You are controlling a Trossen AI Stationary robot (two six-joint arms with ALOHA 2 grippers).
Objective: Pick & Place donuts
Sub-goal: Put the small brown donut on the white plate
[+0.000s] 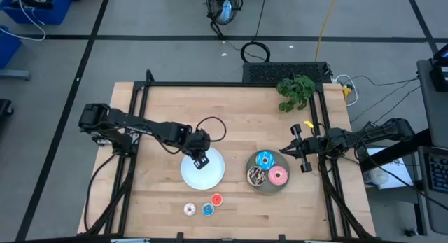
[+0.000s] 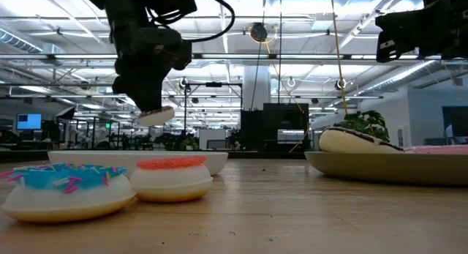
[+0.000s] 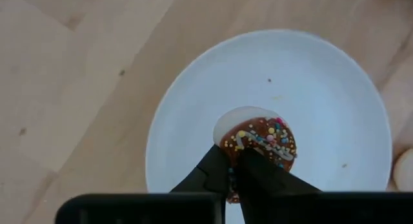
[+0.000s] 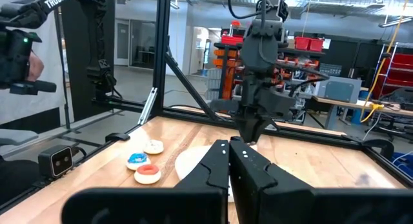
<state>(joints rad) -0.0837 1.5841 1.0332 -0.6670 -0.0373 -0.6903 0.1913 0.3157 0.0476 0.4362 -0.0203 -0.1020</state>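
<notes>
Above the white plate [image 1: 204,169] near the middle of the counter [image 1: 161,110], I have the left end effector [image 1: 199,160] pinching a small brown donut [image 3: 260,137] with coloured sprinkles. On my left wrist feed the two fingers [image 3: 213,172] clamp its near edge, and the donut hangs over the plate's bare face. From the low camera it sits clear of the plate, lifted in the air.

Three tiny donuts lie on the bare wood at the front of the counter: a white one [image 1: 189,209], a blue one [image 1: 207,210] and a red one [image 1: 216,199], close together.

On the grey plate [image 1: 259,187] to the right I see the larger blue donut [image 1: 264,160], the pink donut [image 1: 278,176] and the dark sprinkled donut [image 1: 257,176].

My right end effector [image 1: 285,150] waits just beside the grey plate, its fingers pressed together and holding nothing.
</notes>
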